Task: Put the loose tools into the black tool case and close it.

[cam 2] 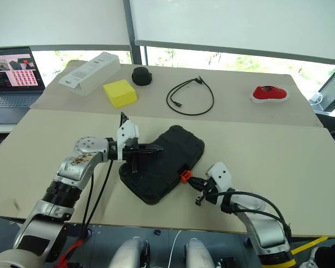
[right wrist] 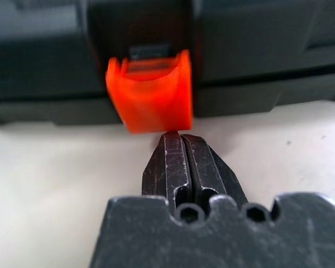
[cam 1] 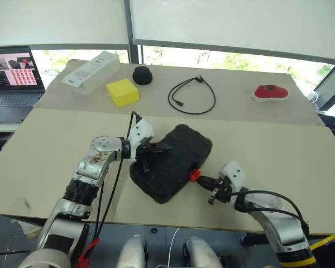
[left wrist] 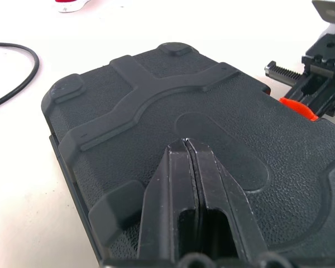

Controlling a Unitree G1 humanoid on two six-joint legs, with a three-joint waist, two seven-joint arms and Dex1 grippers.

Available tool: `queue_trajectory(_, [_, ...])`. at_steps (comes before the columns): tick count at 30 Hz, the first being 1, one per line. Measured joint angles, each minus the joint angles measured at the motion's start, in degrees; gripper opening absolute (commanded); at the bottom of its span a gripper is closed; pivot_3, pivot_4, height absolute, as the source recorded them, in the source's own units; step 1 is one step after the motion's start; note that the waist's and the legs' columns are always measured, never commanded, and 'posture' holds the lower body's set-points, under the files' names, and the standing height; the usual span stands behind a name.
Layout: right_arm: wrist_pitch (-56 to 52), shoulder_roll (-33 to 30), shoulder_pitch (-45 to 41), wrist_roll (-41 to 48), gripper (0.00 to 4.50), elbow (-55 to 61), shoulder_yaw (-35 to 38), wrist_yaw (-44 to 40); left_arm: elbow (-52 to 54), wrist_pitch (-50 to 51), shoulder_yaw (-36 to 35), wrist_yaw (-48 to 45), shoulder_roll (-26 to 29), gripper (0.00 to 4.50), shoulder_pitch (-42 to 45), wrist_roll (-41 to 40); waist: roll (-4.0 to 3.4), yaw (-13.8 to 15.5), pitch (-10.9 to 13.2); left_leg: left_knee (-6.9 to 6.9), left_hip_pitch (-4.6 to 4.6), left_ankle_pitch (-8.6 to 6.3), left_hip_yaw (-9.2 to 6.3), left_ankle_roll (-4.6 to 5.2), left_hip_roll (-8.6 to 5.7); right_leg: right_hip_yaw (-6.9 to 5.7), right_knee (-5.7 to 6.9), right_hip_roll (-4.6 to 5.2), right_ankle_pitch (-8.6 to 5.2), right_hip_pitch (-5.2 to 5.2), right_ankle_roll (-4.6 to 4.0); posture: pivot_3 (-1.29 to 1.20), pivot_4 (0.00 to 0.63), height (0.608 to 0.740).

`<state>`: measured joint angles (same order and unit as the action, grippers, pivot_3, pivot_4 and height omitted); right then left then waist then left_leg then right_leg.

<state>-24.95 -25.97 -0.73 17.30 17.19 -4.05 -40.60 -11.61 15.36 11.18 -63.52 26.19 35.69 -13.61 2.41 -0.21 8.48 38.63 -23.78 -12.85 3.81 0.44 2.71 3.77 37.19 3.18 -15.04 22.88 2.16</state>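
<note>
The black tool case [cam 1: 176,159] lies with its lid down on the near part of the table, its orange latch [cam 1: 195,174] on the right-hand side. My left gripper [cam 1: 166,148] is shut, and its tips rest on the case's lid [left wrist: 173,106]. My right gripper [cam 1: 202,180] is shut too, its tips just at the lower edge of the orange latch [right wrist: 152,99], which sticks out from the case's right-hand side. The loose tools are out of view.
At the back stand a white box [cam 1: 92,71], a yellow block [cam 1: 123,92], a black round cap [cam 1: 142,75], a looped black cable [cam 1: 191,95] and a red and white object [cam 1: 271,92]. A laptop [cam 1: 11,75] sits far left.
</note>
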Motion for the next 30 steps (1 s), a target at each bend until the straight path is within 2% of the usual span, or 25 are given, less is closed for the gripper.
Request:
queue_trajectory(21, [-3.54, -0.85, 1.76, 8.54, 0.0, 5.15, 2.64, -2.54, -0.05, -0.08, -0.44, -0.13, -0.05, 0.04, -0.69, 0.31, -0.06, -0.44, -0.02, 0.01, 0.01, 0.0, -0.03, 0.0, 0.02, 0.0, 0.02, -0.01, 0.01, -0.01, 0.0, 0.0, 0.15, 0.74])
queue_trajectory(30, [-2.73, -0.15, 0.32, 8.71, 0.0, 6.19, 2.54, -2.42, -0.04, -0.24, -0.2, -0.2, -0.75, 0.04, -0.96, 0.83, -0.21, -0.19, -0.11, 0.04, 0.16, 0.0, -0.04, 0.0, 0.0, -0.02, -0.04, 0.01, 0.01, -0.25, 0.04, 0.0, 0.15, 0.74])
